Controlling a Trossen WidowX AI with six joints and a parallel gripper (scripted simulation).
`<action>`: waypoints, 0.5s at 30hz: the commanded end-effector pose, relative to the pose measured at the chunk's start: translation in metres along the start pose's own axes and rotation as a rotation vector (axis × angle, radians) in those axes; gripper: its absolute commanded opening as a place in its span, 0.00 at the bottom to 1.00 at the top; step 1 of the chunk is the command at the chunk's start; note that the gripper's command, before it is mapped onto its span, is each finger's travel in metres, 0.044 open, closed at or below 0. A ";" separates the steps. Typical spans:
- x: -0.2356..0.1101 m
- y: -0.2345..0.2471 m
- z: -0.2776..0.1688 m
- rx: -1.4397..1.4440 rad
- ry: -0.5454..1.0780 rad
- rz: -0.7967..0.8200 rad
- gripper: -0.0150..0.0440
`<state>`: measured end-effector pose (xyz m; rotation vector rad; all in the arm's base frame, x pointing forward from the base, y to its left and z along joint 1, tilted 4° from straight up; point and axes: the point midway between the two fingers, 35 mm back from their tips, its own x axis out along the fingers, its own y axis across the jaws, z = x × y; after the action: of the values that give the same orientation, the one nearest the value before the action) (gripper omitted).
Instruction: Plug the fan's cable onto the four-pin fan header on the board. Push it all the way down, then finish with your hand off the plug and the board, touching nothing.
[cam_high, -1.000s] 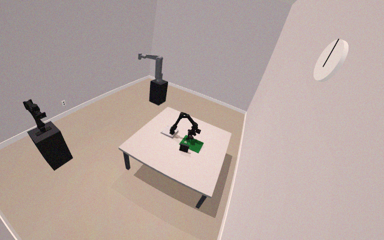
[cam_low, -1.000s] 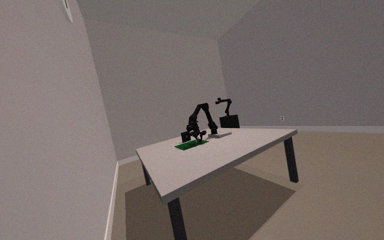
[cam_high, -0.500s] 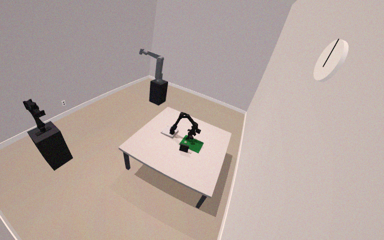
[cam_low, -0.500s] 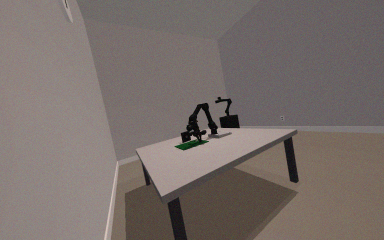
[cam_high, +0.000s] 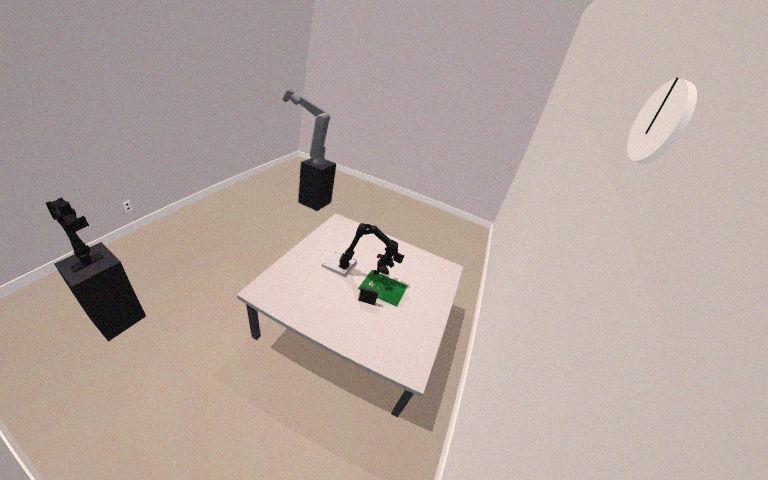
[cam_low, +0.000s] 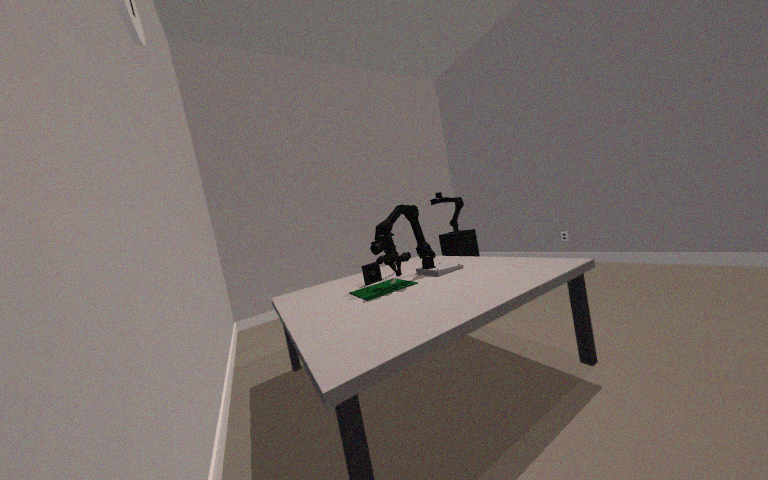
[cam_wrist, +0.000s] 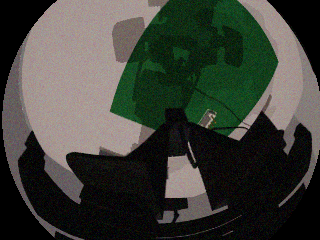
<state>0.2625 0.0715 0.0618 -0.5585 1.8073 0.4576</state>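
Gripper (cam_wrist: 179, 135) clamped on plug (cam_wrist: 176, 118), poised at near edge of green board (cam_wrist: 200, 47). Pale header (cam_wrist: 207, 118) just beside, apart. Fan (cam_high: 368, 294) upright at board's edge. Table (cam_high: 339, 333) margins wide all around.

The wrist view looks down on the green board (cam_wrist: 220, 40), which lies on the pale table (cam_wrist: 74, 74) and fills the upper right part of the round picture. Dark shadows of the arm fall across the board and the table beside it. At the bottom, the two black fingers of the gripper (cam_wrist: 179, 135) come together in a narrow point at the near edge of the board. They are closed on a small dark plug (cam_wrist: 175, 118). Just beside the tip, to the right, stands a small light header (cam_wrist: 208, 118) on the board. A thin dark cable (cam_wrist: 230, 124) runs from the tip toward the right.
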 end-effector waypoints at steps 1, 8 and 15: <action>-0.018 -0.001 -0.003 -0.001 -0.017 -0.007 0.25; -0.038 0.000 -0.010 -0.002 -0.016 -0.008 0.25; -0.050 0.001 -0.016 -0.003 -0.014 -0.008 0.25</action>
<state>0.2615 0.0704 0.1054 -0.5604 1.8078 0.4569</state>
